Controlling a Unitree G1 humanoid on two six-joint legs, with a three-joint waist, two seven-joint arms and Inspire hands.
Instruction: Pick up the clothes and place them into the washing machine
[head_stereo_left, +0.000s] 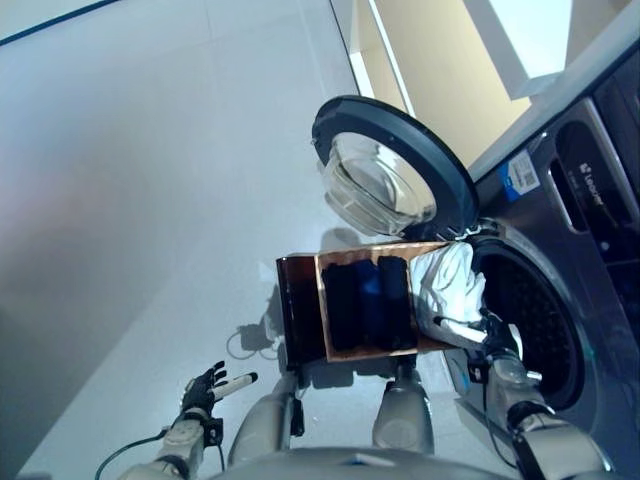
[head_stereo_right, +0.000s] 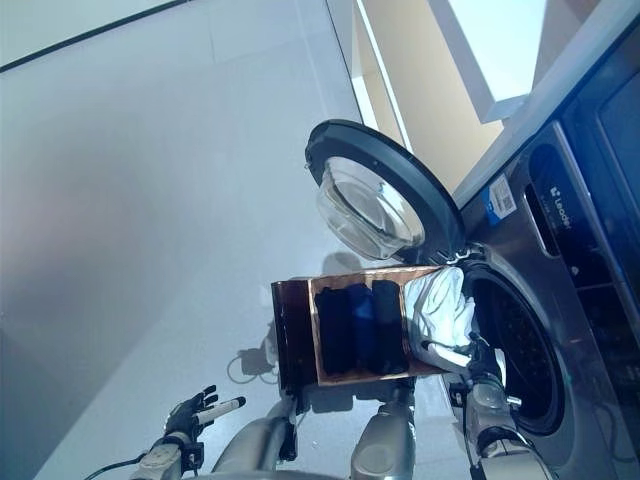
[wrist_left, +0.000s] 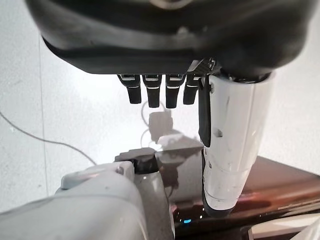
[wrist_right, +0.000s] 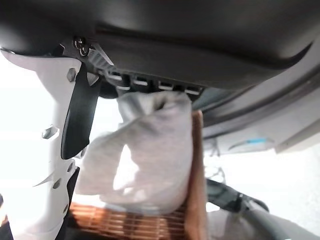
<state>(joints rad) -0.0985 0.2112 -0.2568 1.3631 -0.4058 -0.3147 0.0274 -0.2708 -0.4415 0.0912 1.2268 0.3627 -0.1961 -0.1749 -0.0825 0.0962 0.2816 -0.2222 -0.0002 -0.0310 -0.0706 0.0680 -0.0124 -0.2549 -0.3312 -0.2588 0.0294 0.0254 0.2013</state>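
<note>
Left hand: low at the robot's left side over bare floor, well apart from the basket; wrist view shows fingers hanging straight and relaxed, nothing in them. Idle.
Right hand: at the basket's drum-side end, just beside the washer opening. Own wrist view shows fingers open just above the top of the white garment, white-covered thumb alongside it; no grip on the cloth yet.
White garment: bunched, lying in the basket, lower part draped over the basket's edge; sits inside the basket's drum-side end.
Basket: brown woven basket, between the two hands, right in front of the robot; dark clothes packed inside, black with a blue piece among them, not yet picked.
Key relation: drum opening lies just past the right hand, on the robot's right; garment is already on that side of the basket, so the move is likely a short carry further right and in. Right hand is far nearer than left.
Washing machine: dark grey front loader, round door swung fully open beyond the basket, clear of the path.
Risk: judged, trailing cloth may snag on the basket rim or drum lip.
</note>
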